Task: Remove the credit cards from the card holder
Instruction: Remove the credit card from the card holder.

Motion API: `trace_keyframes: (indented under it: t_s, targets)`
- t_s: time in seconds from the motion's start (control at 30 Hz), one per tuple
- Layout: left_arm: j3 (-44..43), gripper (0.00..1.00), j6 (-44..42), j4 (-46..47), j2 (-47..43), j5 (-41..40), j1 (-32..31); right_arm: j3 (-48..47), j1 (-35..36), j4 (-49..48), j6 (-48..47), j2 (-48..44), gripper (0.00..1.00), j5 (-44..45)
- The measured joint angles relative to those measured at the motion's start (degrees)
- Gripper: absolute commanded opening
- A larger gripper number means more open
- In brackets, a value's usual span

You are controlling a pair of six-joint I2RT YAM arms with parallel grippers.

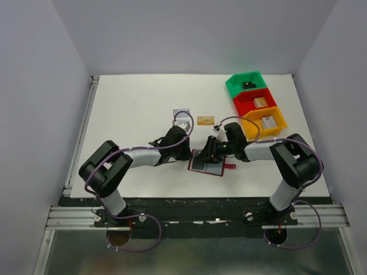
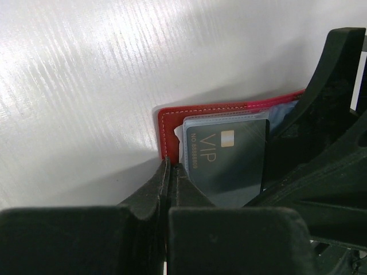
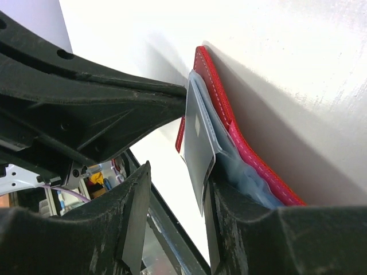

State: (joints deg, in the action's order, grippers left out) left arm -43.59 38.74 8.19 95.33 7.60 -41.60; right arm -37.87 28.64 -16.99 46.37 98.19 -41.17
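Note:
The dark red card holder (image 1: pixel 213 167) lies open on the white table between both grippers. A dark card marked VIP (image 2: pixel 229 163) sticks partly out of its light blue sleeves (image 3: pixel 246 175). My left gripper (image 2: pixel 171 167) is shut, its tips against the card holder's red edge (image 2: pixel 169 123); whether they pinch it is hidden. My right gripper (image 3: pixel 172 220) is open around the card's (image 3: pixel 198 137) free end, which leans against one finger (image 3: pixel 218 229) with a gap to the other. Farther back, a gold card (image 1: pixel 205 120) and a silver-grey card (image 1: pixel 178 114) lie loose.
Green (image 1: pixel 246 85), red (image 1: pixel 255 102) and orange (image 1: pixel 266 120) bins holding small items stand in a row at the back right. The two grippers almost touch over the card holder (image 3: pixel 241 143). The table's near edge is just in front of it.

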Motion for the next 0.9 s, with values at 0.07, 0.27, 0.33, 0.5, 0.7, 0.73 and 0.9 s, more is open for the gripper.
trace_keyframes:
  t_s: [0.07, 0.27, 0.33, 0.5, 0.7, 0.73, 0.9]
  targets:
    - [0.0, 0.0, -0.57, 0.13, 0.0, 0.02, -0.28, 0.0, -0.07, -0.26, 0.31, 0.44, 0.49, -0.13]
    - [0.02, 0.0, -2.05, 0.42, 0.0, 0.04, -0.98, -0.26, -0.26, -1.62, 1.25, 1.55, 0.49, -0.5]
    - [0.02, 0.0, -2.54, 0.55, 0.0, 0.04, -1.27, -0.35, -0.26, -2.19, 1.64, 2.01, 0.49, -0.61]
    - [0.02, 0.0, -3.39, 0.74, 0.0, 0.17, -1.73, -0.55, -0.24, -3.32, 2.29, 3.41, 0.49, -1.49]
    - [0.02, 0.0, -3.54, 0.74, 0.0, 0.15, -1.9, -0.55, -0.22, -3.74, 2.6, 3.48, 0.48, -1.79]
    - [0.02, 0.0, -3.5, 0.7, 0.0, 0.13, -1.95, -0.55, -0.22, -3.34, 2.36, 3.26, 0.48, -1.75]
    - [0.0, 0.0, -2.45, 0.39, 0.07, 0.13, -2.32, -0.9, 0.0, 1.36, -0.42, 0.31, 0.47, -1.31]
